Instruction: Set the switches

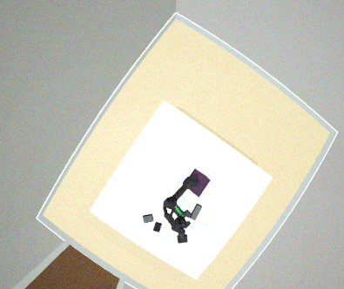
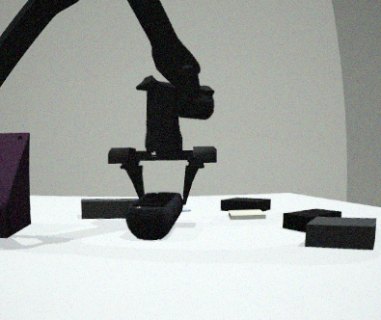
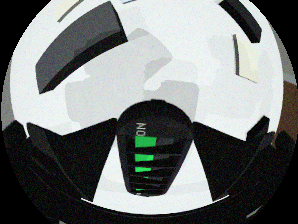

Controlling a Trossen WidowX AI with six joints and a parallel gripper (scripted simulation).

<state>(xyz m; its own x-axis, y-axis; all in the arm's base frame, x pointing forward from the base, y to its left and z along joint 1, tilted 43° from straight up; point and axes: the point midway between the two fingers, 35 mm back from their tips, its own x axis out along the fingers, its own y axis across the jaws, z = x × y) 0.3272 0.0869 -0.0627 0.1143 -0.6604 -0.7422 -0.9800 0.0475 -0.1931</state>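
Note:
The dark controller unit rests nearly flat, with its near rounded end low at the bench in the exterior view. Its switches face up. Green switch ends and the word ON show along the left of its top in the wrist view, the farther ones foreshortened. Which ends are pressed I cannot tell. My gripper points down, its fingers set wide and shut on the unit, one fingertip against each side near its far end. The underside label is hidden.
A purple wedge stands beside the arm's base. A grey block lies near the unit. A cream slab and several dark blocks, one at front right, lie to the right.

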